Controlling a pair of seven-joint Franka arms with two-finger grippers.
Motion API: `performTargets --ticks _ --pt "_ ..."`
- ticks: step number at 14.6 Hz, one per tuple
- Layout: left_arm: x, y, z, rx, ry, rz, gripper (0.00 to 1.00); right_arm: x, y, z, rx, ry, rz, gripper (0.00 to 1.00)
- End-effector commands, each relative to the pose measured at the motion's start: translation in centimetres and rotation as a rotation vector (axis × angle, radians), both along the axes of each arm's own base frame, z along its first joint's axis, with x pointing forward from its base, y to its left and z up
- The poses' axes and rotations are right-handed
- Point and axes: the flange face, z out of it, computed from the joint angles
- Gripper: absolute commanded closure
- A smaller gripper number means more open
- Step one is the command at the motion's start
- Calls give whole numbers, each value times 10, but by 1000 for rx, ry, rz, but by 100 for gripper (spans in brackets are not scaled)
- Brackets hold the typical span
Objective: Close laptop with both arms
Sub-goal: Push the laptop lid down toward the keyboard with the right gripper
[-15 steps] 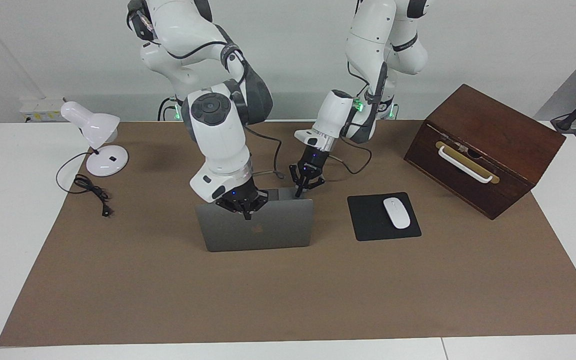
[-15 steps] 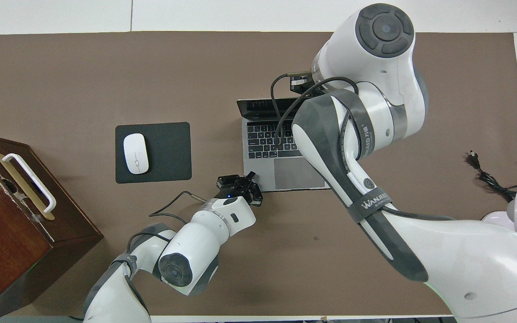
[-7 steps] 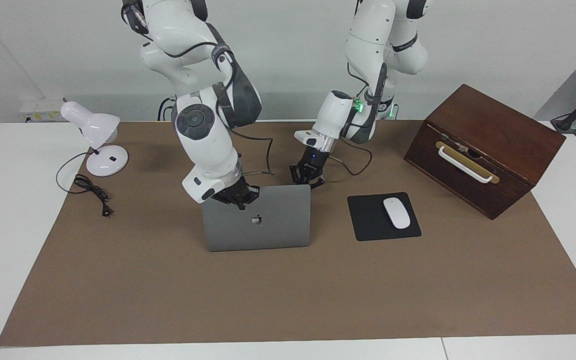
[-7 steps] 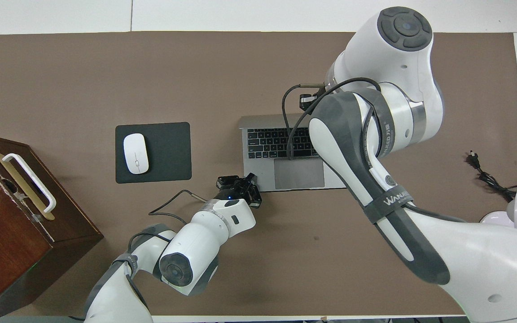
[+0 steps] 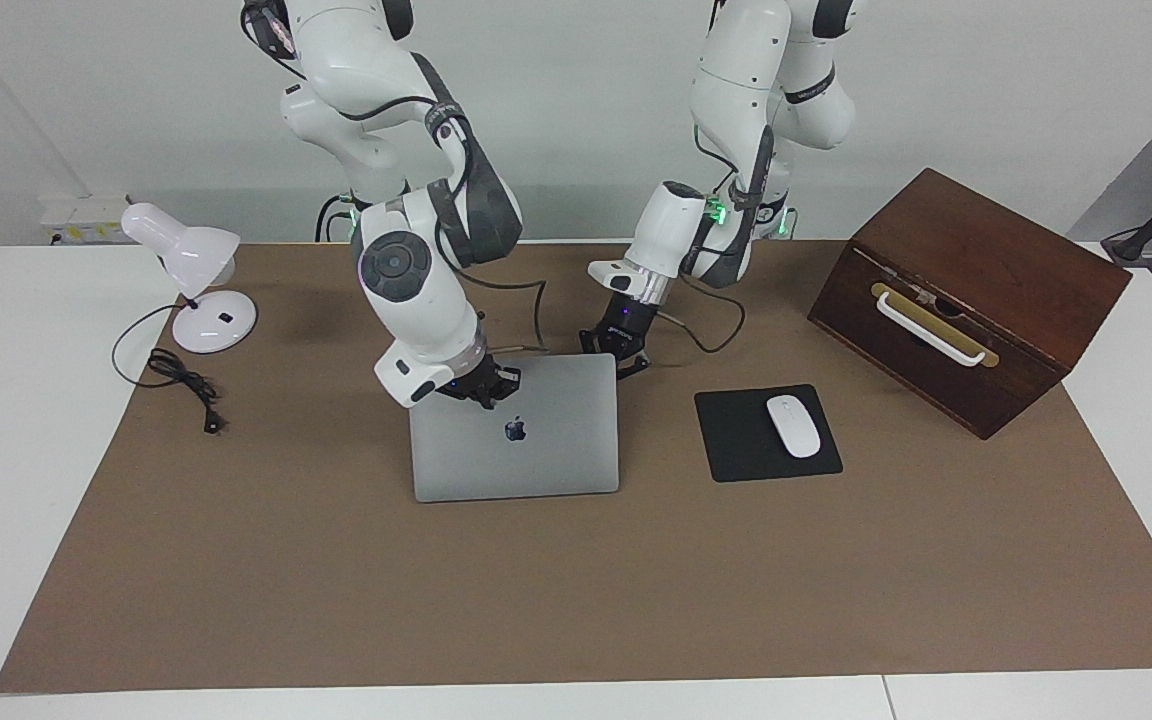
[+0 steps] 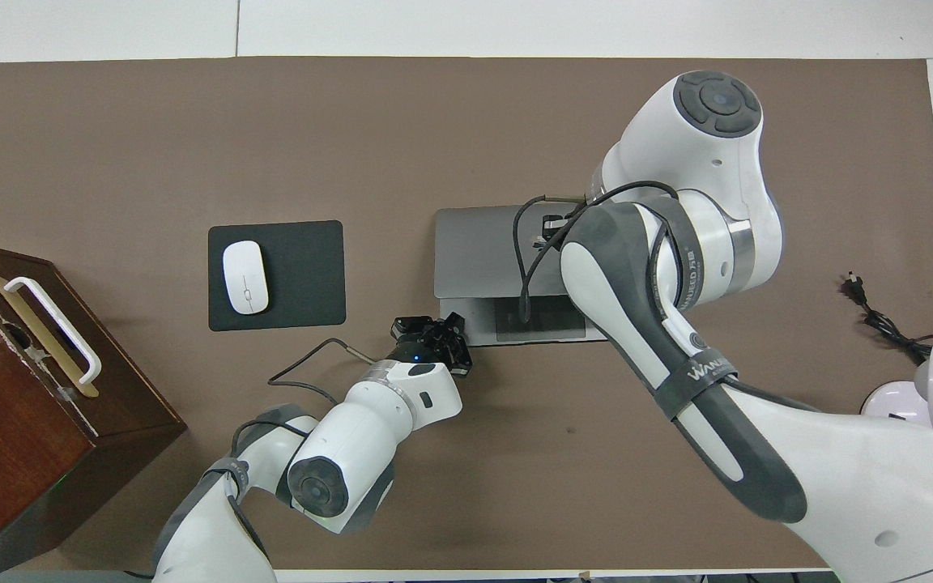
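Laptop (image 5: 514,440), mid-tabletop, lid nearly down but trackpad strip showing in the overhead view; closed right claw (image 5: 477,388) presses the lid, closed left claw (image 5: 624,352) at its base corner; final seating outstanding.

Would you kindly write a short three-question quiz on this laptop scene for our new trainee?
1. True or false: the laptop lid is fully shut on its base.
2. Which gripper presses on the lid's edge: (a) right gripper, (b) left gripper?
3. What lies on the black mouse pad?

Key:
1. False: in the overhead view a strip of the base with the trackpad shows below the lid.
2. (a); the left gripper is at the base's corner nearest that arm.
3. A white mouse.
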Motion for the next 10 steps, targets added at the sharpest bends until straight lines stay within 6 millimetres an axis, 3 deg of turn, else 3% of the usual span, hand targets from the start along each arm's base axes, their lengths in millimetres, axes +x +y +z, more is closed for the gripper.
performTargets --ticks 1,10 --pt "1 11 -25 47 16 2 100 -11 -2 -10 22 -5 2 100" --pt "1 11 -25 46 17 3 100 -14 -5 -24 20 -18 -5 100"
